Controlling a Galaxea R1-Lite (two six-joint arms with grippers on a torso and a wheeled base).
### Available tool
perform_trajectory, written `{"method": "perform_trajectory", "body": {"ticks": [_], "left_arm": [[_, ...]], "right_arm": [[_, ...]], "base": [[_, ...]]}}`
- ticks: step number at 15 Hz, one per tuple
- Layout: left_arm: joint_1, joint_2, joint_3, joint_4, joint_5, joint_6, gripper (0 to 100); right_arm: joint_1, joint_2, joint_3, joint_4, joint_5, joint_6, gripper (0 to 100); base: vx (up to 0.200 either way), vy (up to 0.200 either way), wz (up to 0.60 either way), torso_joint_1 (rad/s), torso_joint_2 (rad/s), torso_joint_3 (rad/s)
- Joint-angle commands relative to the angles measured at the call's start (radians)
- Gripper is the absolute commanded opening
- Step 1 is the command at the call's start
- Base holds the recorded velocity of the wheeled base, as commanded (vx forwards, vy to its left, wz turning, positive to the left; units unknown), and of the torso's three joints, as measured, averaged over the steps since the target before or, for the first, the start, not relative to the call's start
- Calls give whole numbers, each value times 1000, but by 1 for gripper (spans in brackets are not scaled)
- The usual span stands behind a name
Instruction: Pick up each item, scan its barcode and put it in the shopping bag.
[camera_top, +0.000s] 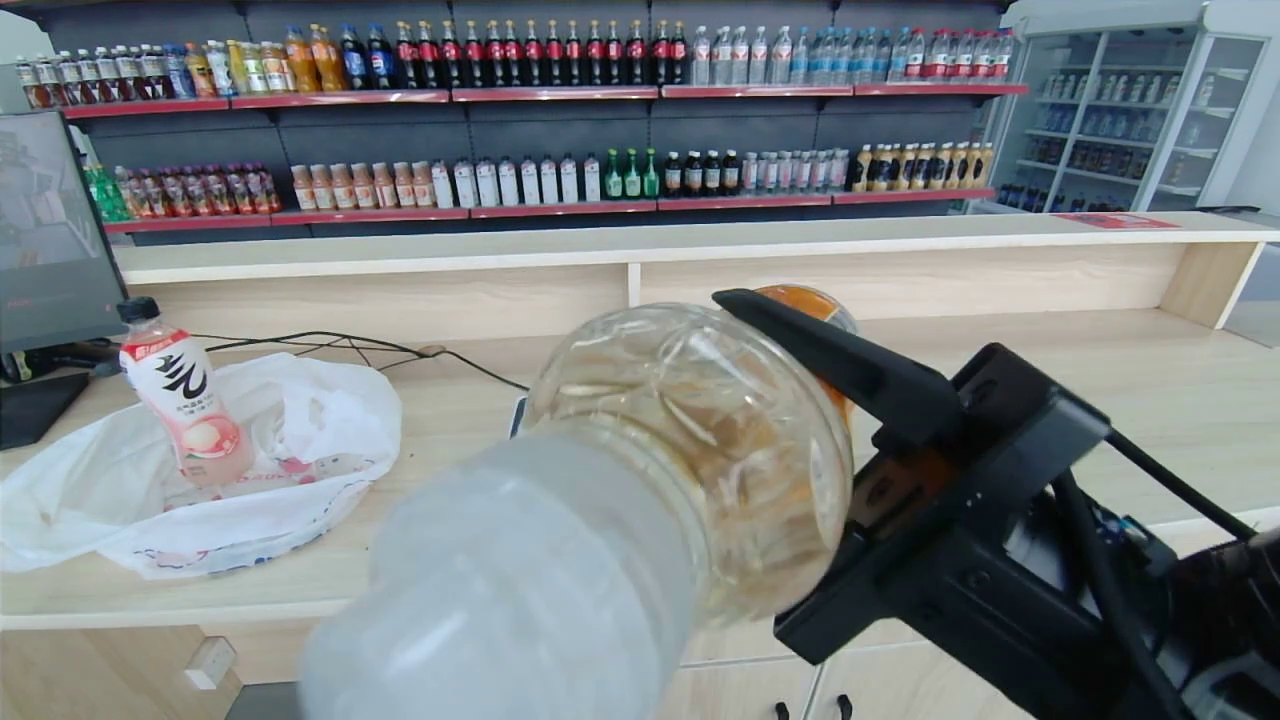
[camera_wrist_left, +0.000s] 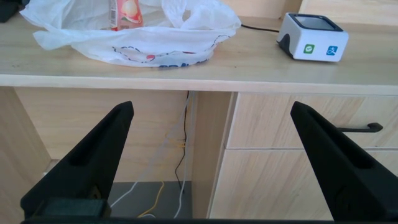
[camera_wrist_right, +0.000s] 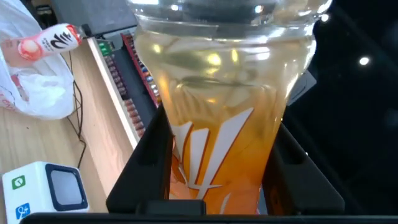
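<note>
Between the clamped fingers of the right tool (camera_wrist_right: 221, 158) sits a clear plastic bottle of amber drink (camera_top: 690, 430); swinging down to the white box scanner (camera_wrist_left: 311, 37) below the tool may twist it loose.

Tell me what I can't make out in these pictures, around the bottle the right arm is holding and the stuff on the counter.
- Head view: the held bottle in the right gripper is blurred at its near end and cut off by the bottom edge. No barcode can be made out.
- Head view: the scanner is almost wholly hidden behind that bottle.
- Left wrist view: the pink bottle in the shopping bag is cut off by the picture's edge.
- Head view: the shelf bottles are too small for their labels to be told.
</note>
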Motion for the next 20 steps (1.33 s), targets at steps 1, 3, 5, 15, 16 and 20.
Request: {"method": "perform_trajectory", "body": {"ticks": [1, 3, 5, 15, 16, 20], "left_arm": [[0, 0, 0, 0, 0, -2, 100], [0, 0, 0, 0, 0, -2, 100], [0, 0, 0, 0, 0, 0, 100], [0, 0, 0, 0, 0, 0, 100], [0, 0, 0, 0, 0, 0, 100], [0, 0, 0, 0, 0, 0, 100]], "right_arm": [[-98, 45, -21, -3, -2, 54, 0], [-173, 101, -16, -3, -4, 174, 0], [-193, 110, -38, -3, -9, 271, 0], [-281, 209, -160, 51, -160, 1177, 0], [-310, 215, -157, 56, -156, 1217, 0], [-331, 233, -42, -3, -159, 1294, 0]], "base": [[0, 0, 0, 0, 0, 0], [0, 0, 0, 0, 0, 0], [0, 0, 0, 0, 0, 0], [0, 0, 0, 0, 0, 0], [0, 0, 0, 0, 0, 0], [0, 0, 0, 0, 0, 0]]}}
